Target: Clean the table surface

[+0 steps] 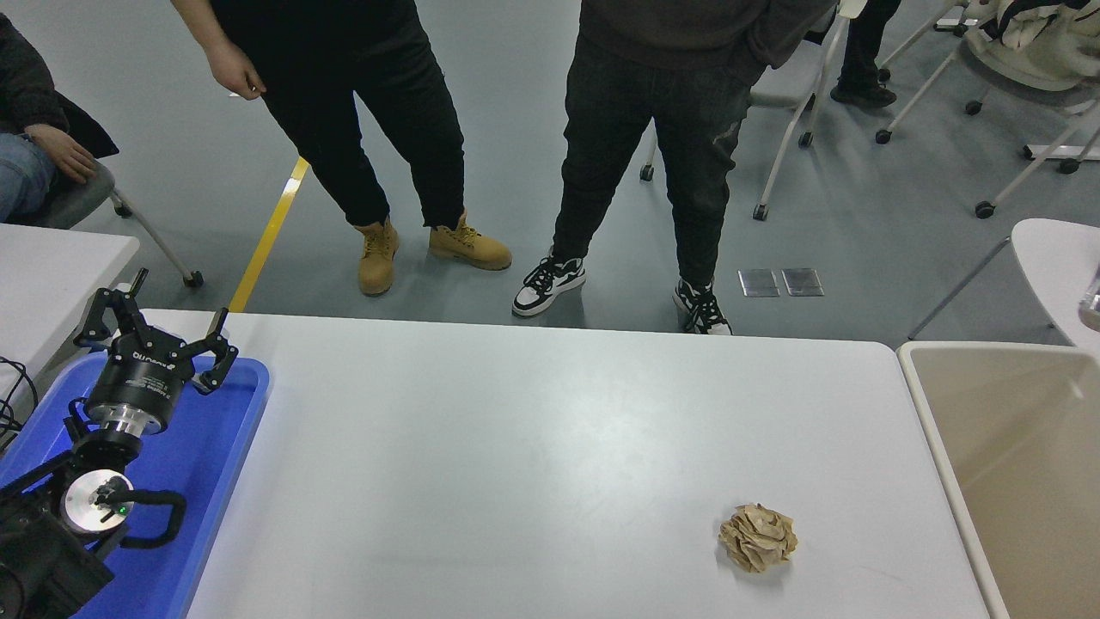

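Note:
The white table surface [533, 447] fills the middle of the head view. A crumpled ball of brown paper [758, 538] lies on it near the front right. My left gripper [155, 331] is parked at the lower left over the blue tray [215, 447], with its fingers spread open and nothing in them. My right arm and gripper are out of view. A small sliver of clear plastic [1091, 301] shows at the right edge.
A beige bin [1014, 464] stands against the table's right end. Two people stand at the far side, a third person sits at the far left. A smaller white table [51, 266] is at left, another [1057, 258] at right, with chairs beyond.

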